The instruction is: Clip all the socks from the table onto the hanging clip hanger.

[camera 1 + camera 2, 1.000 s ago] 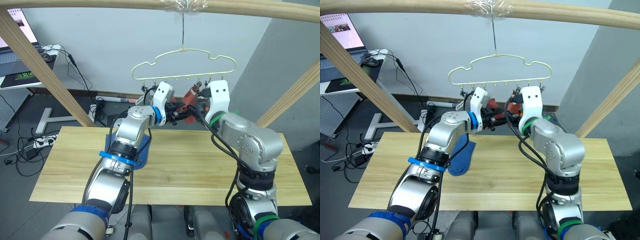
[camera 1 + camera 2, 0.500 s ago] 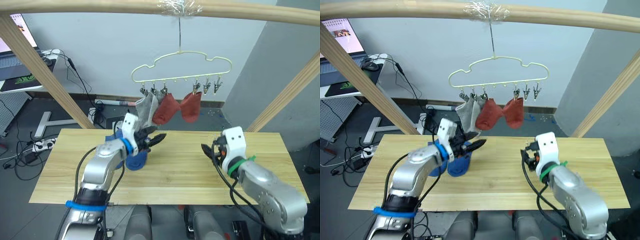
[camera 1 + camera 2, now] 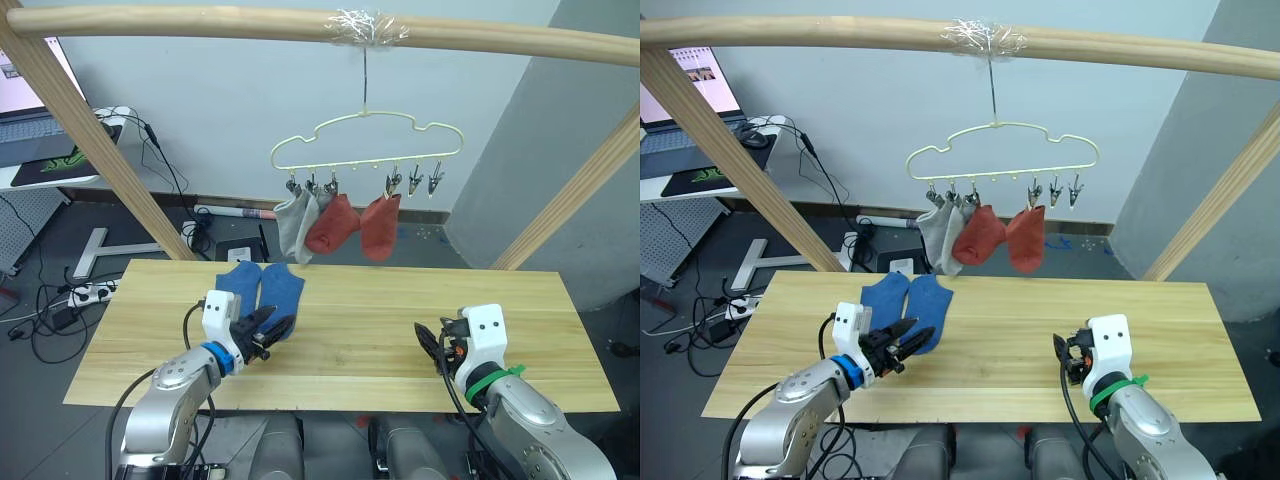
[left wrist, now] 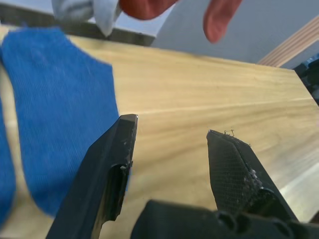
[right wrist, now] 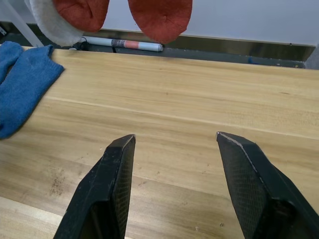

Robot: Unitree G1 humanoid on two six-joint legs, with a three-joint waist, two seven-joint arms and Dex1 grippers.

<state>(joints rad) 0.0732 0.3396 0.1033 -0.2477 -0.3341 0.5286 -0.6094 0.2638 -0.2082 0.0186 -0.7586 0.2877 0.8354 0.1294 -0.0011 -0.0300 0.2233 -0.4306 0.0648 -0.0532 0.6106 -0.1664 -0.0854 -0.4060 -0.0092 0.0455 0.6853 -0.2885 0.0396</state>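
Two blue socks (image 3: 262, 289) lie side by side on the table (image 3: 380, 300), left of its middle. The pale yellow clip hanger (image 3: 365, 140) hangs from the top beam. Clipped to it are light grey socks (image 3: 294, 224) and two rust-red socks (image 3: 333, 222) (image 3: 380, 226). My left gripper (image 3: 278, 328) is open, low over the table just in front of the blue socks (image 4: 55, 114), holding nothing. My right gripper (image 3: 428, 342) is open and empty over bare wood at the front right (image 5: 175, 138).
A round wooden beam (image 3: 250, 24) runs across the top, with slanted beams at the left (image 3: 90, 130) and right (image 3: 570, 210). A desk with a laptop (image 3: 40, 150) and floor cables stand beyond the table's left end.
Both arms came down from the hanger to low over the table's front. The rust-red sock they held at the clips now hangs free. The camera view has shifted.
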